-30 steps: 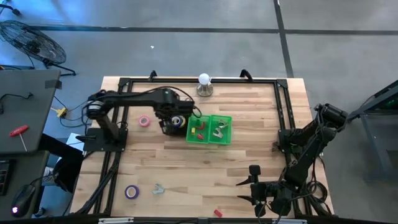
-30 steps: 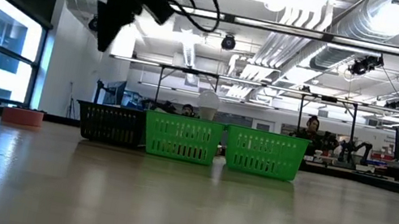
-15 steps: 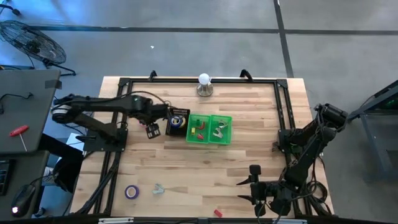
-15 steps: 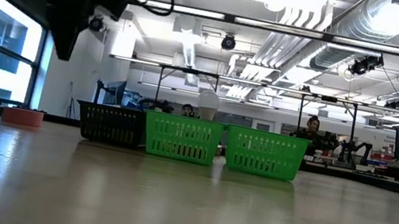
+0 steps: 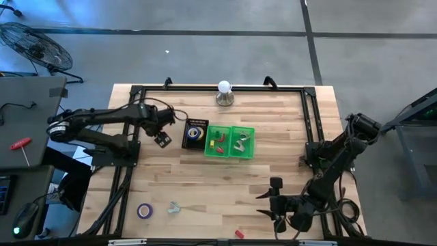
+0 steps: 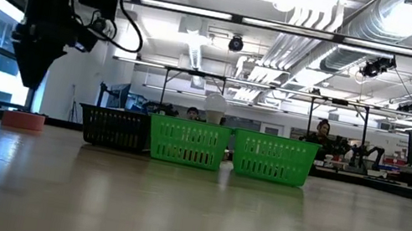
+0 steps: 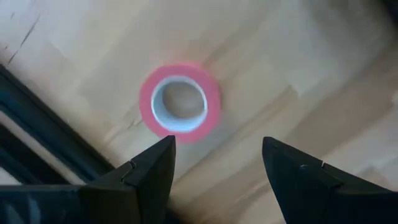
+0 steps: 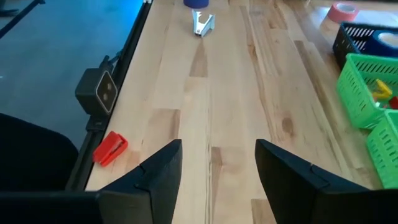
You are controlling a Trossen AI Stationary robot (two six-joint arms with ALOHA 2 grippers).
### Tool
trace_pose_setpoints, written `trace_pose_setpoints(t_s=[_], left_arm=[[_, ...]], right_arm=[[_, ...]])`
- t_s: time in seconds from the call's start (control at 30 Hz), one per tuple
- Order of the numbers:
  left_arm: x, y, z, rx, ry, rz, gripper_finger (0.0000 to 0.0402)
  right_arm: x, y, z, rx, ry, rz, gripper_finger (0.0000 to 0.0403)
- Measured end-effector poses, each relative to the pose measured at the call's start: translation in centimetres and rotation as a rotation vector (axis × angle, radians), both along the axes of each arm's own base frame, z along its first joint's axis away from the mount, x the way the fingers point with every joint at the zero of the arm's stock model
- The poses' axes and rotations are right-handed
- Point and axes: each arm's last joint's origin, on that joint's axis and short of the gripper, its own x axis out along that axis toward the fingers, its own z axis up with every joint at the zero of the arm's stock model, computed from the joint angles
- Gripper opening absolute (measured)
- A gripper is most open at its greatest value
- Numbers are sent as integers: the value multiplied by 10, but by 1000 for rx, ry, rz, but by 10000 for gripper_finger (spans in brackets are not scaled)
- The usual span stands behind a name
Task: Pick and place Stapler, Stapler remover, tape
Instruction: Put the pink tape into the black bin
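Tape is the nearest of the task's things to a gripper: the pink roll [image 7: 180, 101] lies flat on the wooden desk [image 5: 205, 178] near its left edge, just below the left gripper [image 7: 214, 163], which hangs above it with its fingers spread and nothing between them. In the high view that gripper [image 5: 162, 140] sits just left of the black basket [image 5: 194, 134], which holds a blue roll [image 5: 195, 134] and stands against two green baskets [image 5: 230, 142] at the middle of the desk. A purple roll [image 5: 144, 210] lies near the front-left corner, with a silver staple remover [image 5: 173, 208] just beside it. A small red stapler [image 8: 111, 148] lies at the front edge. The right gripper [image 5: 275, 205] waits near the front-right corner, fingers apart and empty.
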Motion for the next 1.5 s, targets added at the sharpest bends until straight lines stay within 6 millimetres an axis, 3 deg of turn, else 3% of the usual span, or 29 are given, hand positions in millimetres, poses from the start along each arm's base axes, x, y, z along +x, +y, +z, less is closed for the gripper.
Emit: trace_pose_setpoints(t_s=[0.27, 0.73, 1.07, 1.5], left_arm=[[-1, 15, -1, -5, -64, 76, 232], [2, 13, -1, -116, -133, 93, 232], [-4, 10, -40, -113, -156, 89, 232], [-6, 13, -44, 26, -116, 84, 232]], right_arm=[[8, -6, -1, 24, 29, 3, 195], [7, -6, -1, 44, 35, 0, 195], [7, -5, -1, 69, 48, 7, 195], [11, -8, -1, 56, 41, -10, 195]])
